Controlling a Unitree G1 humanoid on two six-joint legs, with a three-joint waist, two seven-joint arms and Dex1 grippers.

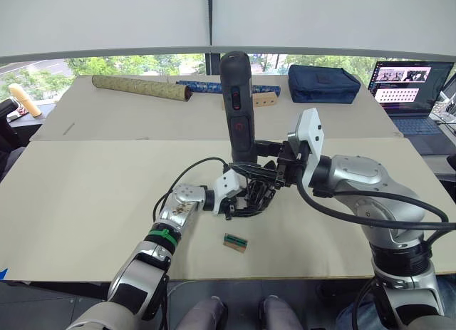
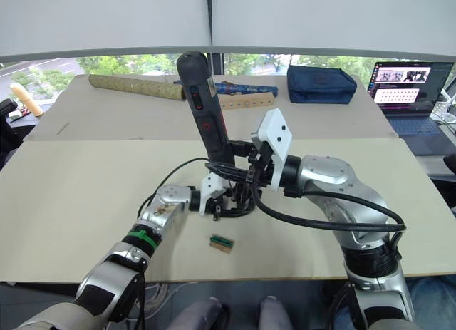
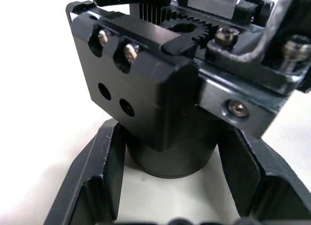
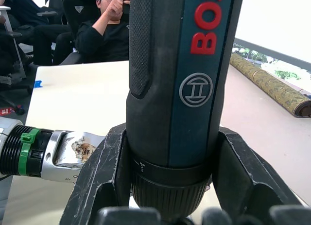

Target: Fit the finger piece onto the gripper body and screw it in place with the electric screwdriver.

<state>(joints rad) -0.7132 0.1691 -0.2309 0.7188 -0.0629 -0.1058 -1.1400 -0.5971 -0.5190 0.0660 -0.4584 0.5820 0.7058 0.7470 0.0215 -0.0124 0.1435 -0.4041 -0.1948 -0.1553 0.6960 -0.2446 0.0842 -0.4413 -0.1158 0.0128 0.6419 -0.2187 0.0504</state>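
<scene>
Centrally in the left eye view, the two arms meet over the pale bench (image 1: 85, 223). The right gripper (image 4: 170, 186) has its fingers (image 4: 104, 181) clamped around the lower barrel of the electric screwdriver (image 1: 236, 109), which stands nearly upright with its thick end toward the top of the frame and its red buttons facing the camera. In the right wrist view the barrel sits squarely between the two black fingers, touching both.

Just below the screwdriver's lower end, the left gripper (image 3: 170, 186) holds the gripper body (image 3: 160, 89); the left wrist view shows its fingers (image 3: 97, 181) closed on the round base of the block, with small screws, two holes and a toothed gear visible on the block's upper faces. The finger piece cannot be told apart from the dark cluster of parts there.

A small green-and-tan block (image 1: 235, 242) lies on the bench near the lower centre, apart from both grippers. Along the far edge, toward the top of the frame, lie a patterned roll (image 1: 142, 88), a blue rolled tube (image 1: 203, 86) and a navy pouch (image 1: 322, 83). A laptop (image 1: 410, 88) sits at the upper right.
</scene>
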